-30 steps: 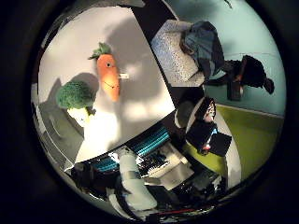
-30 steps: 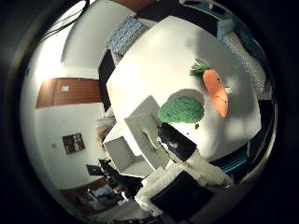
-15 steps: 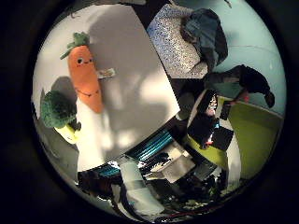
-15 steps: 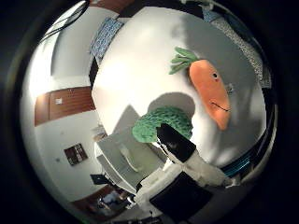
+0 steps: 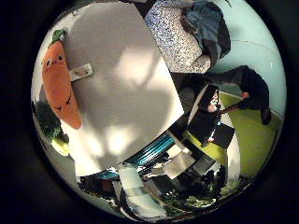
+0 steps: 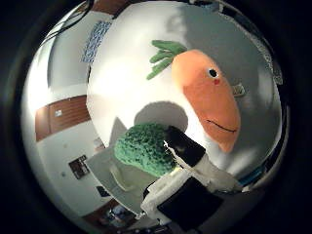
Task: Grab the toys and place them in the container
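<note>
An orange plush carrot with green leaves and a stitched face lies on the white table. A green plush broccoli lies right beside it. In the right thumb side palm view both toys fill much of the picture, so they are close under the palm. My hand reaches in with a straight white finger whose black tip is at the broccoli's edge. It holds nothing. A white container stands at the table's edge beyond the broccoli. The right little finger side palm view shows the carrot on the table.
A patterned cushioned seat with dark clothing stands beyond the table's far edge. A yellow-green surface with dark equipment lies off to one side of the table. The hand's body shows at the view's edge.
The hand has come down closer to the toys. The carrot and broccoli now look much larger, and the finger's black tip is now at the broccoli. The toys have not moved on the table.
</note>
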Available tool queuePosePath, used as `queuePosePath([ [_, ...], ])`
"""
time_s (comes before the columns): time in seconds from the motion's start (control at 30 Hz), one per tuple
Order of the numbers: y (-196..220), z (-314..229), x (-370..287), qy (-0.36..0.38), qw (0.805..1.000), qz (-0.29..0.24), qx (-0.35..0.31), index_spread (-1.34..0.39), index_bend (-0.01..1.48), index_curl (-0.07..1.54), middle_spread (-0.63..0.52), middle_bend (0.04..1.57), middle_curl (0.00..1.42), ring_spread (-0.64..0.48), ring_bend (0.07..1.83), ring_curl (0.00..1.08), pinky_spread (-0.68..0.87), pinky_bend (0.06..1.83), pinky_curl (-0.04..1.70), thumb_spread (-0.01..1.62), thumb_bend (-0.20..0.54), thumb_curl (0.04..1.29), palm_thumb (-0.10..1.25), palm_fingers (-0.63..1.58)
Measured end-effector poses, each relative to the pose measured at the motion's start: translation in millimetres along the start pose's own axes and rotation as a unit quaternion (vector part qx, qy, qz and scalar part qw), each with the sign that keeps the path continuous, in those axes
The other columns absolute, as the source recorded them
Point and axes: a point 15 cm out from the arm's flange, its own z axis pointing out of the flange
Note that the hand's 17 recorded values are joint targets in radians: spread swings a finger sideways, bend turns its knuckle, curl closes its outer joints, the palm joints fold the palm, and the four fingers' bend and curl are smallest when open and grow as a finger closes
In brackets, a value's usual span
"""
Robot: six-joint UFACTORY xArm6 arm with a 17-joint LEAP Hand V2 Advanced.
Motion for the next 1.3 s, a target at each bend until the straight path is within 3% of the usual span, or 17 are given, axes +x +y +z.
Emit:
queuePosePath([
  [0.4,16,44,-11,0.019,0.999,-0.008,-0.030,-0.09,0.17,0.29,0.08,0.30,0.37,0.19,0.52,0.23,0.49,0.58,0.21,1.17,-0.019,0.34,0.59,0.24],
  [0.53,16,49,-6,0.036,0.999,-0.011,-0.035,-0.10,0.17,0.29,0.05,0.36,0.39,0.12,0.57,0.24,0.45,0.52,0.19,1.17,-0.018,0.34,0.60,0.33],
  [0.63,18,49,-4,0.043,0.998,-0.014,-0.039,-0.19,0.18,0.29,-0.08,0.50,0.44,-0.06,0.74,0.27,0.28,0.53,0.17,1.15,-0.014,0.35,0.64,0.62],
  [0.7,18,45,-3,0.043,0.998,-0.017,-0.036,-0.30,0.19,0.31,-0.18,0.61,0.49,-0.19,0.88,0.32,-0.04,0.73,0.20,1.14,-0.009,0.36,0.67,1.07],
  [0.73,17,40,-1,0.041,0.999,-0.014,-0.031,-0.35,0.24,0.34,-0.22,0.66,0.52,-0.24,0.92,0.36,-0.21,0.84,0.24,1.14,-0.005,0.37,0.71,1.21],
  [0.8,13,24,5,0.038,0.999,-0.008,-0.012,-0.40,0.43,0.44,-0.25,0.78,0.59,-0.27,1.01,0.42,-0.33,0.98,0.32,1.12,0.006,0.39,0.79,1.35],
  [0.9,11,-13,9,0.034,0.999,-0.005,0.032,-0.41,0.71,0.61,-0.26,0.98,0.70,-0.27,1.19,0.51,-0.31,1.22,0.44,1.05,0.006,0.45,0.92,1.28],
  [1.0,13,-50,7,0.032,0.997,-0.009,0.071,-0.38,0.90,0.73,-0.26,1.10,0.80,-0.25,1.33,0.58,-0.26,1.36,0.53,1.00,-0.001,0.52,1.00,1.14],
  [1.13,28,-91,5,0.030,0.994,-0.017,0.104,-0.35,1.01,0.83,-0.25,1.19,0.89,-0.25,1.41,0.65,-0.20,1.44,0.64,0.93,-0.012,0.59,1.05,1.04],
  [1.3,70,-118,-11,0.031,0.995,-0.043,0.082,-0.32,1.07,0.90,-0.24,1.24,0.96,-0.24,1.43,0.70,-0.18,1.46,0.75,0.87,-0.016,0.67,1.05,0.98],
])
